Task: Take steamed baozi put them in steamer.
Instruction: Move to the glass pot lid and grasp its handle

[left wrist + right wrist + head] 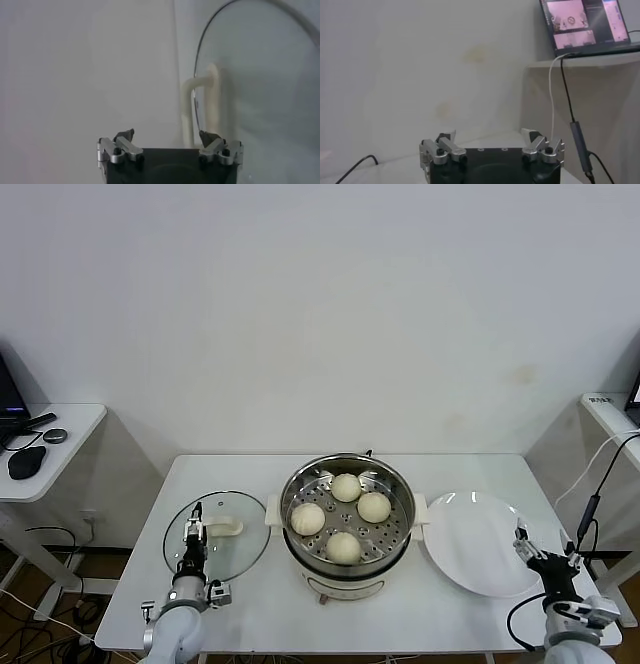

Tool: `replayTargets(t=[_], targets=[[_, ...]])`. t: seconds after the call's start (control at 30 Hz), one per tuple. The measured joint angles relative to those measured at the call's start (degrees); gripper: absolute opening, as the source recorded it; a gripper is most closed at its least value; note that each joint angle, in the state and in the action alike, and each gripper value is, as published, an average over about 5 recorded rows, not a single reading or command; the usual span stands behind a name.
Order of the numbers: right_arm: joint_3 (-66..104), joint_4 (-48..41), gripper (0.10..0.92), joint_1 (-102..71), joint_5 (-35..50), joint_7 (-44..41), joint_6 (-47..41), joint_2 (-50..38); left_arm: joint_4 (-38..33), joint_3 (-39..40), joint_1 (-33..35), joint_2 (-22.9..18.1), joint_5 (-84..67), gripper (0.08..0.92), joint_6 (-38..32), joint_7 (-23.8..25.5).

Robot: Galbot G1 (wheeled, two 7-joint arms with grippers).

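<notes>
All four steamed baozi (345,516) sit in the steamer (347,524), centre of the frame on the desk (460,604); the white plate (478,544) to its right is bare. Left hand (193,536), lower left over the glass lid (217,536), gapes wide, holding nothing. Right hand (527,546), lower right, likewise. Those buns look soft, light, easily dented: cradle the sides gently.

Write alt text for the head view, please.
Four baozi sit in the steel steamer at the middle of a white table, with a glass lid to its left and an empty white plate to its right. Left gripper and right gripper wait open, low at the near edge.
</notes>
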Motion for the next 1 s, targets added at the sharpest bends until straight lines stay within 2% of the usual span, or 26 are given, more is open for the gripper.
replayTargets(t=[0.83, 1.0], targets=[[1.20, -0.91, 0.823, -0.74, -0.86, 0.14, 0.09, 0.80, 11.43, 0.54, -8.26, 0.21, -5.48, 0.820, -6.08, -7.93], [1.09, -0.98, 0.823, -0.83, -1.14, 0.11, 0.15, 0.97, 12.25, 0.50, -8.35, 0.81, -6.18, 0.729, -6.69, -8.42]])
